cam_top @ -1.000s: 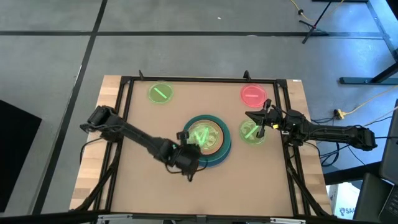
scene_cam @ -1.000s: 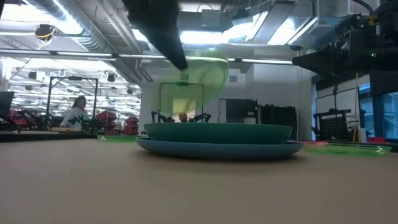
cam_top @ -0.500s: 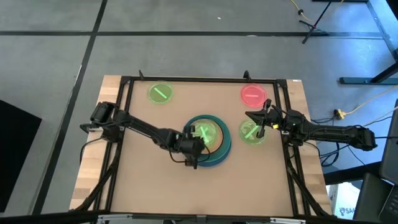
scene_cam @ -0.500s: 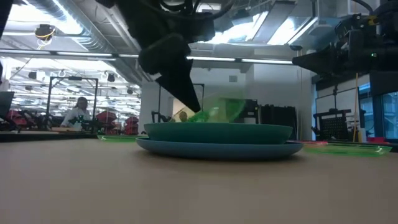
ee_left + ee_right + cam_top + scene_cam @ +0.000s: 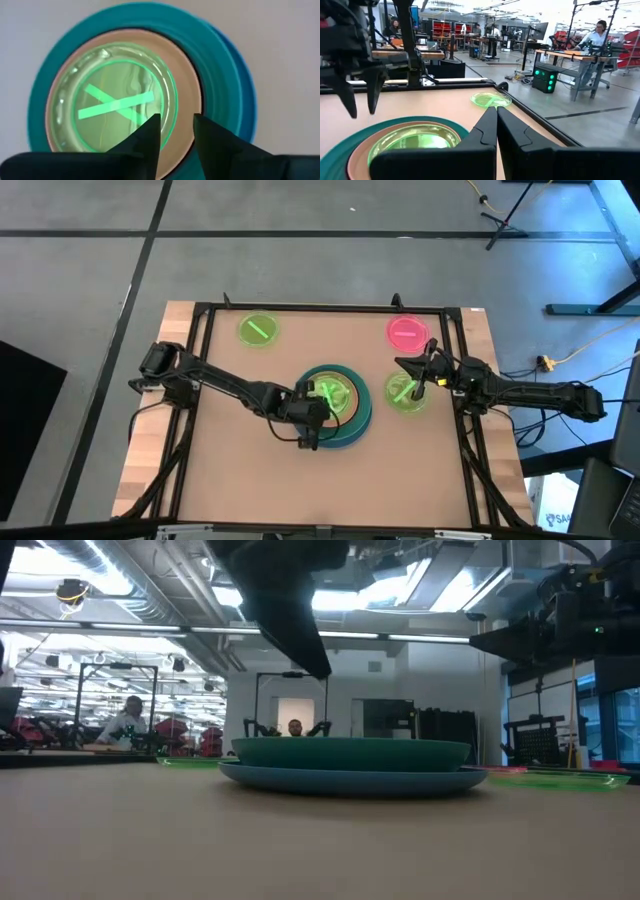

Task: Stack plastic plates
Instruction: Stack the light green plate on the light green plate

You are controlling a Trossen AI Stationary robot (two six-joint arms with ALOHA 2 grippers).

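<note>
Two green plates lie flat atop the stack (image 5: 355, 423), left pincer (image 5: 175, 130) spread above it.

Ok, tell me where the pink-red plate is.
In the high view the pink-red plate lies alone at the table's far right corner, just beyond the right gripper and a green plate.

Two translucent green plates (image 5: 117, 105) on peach plate (image 5: 187, 95), teal plate (image 5: 220, 60), blue plate (image 5: 248, 100).
</note>
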